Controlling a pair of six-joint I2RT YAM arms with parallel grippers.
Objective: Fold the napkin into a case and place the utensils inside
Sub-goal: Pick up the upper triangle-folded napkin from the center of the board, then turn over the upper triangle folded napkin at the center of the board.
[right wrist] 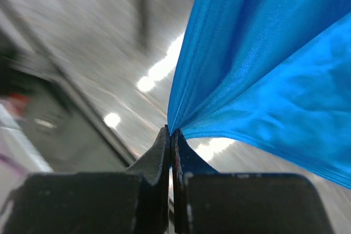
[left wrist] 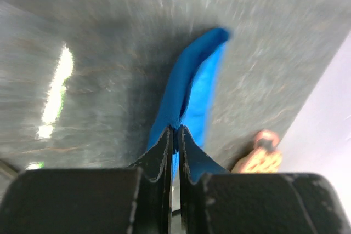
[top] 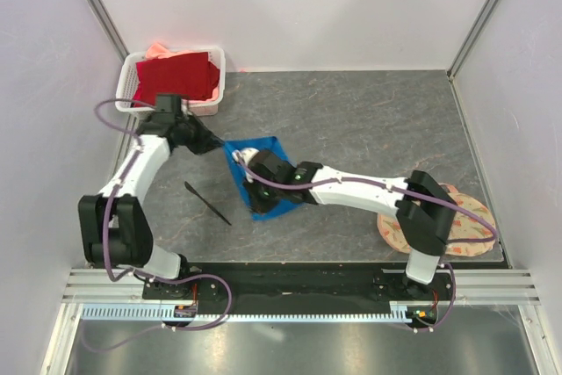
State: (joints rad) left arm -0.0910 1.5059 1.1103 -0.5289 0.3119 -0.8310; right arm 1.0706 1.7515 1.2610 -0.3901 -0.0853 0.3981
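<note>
The napkin (top: 263, 148) is bright royal blue, plain, with a slight sheen. The utensil (top: 207, 203) is solid black. The table (top: 369, 120) is dark grey with a mottled, stone-like grain. The basket (top: 215, 85) is white and the cloth (top: 176, 78) in it is plain dark red. The mat (top: 474, 212) is peach with a floral pattern. The left arm (top: 132, 173) and right arm (top: 360, 191) have white links and black joints. The cables (top: 108, 234) are purple.

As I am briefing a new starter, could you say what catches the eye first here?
The bright royal-blue cloth napkin at the centre of the grey table stands out, pinched by the shut jaws of both the left arm and right arm. Behind it on the far left, a dark red cloth fills a white plastic basket.
</note>
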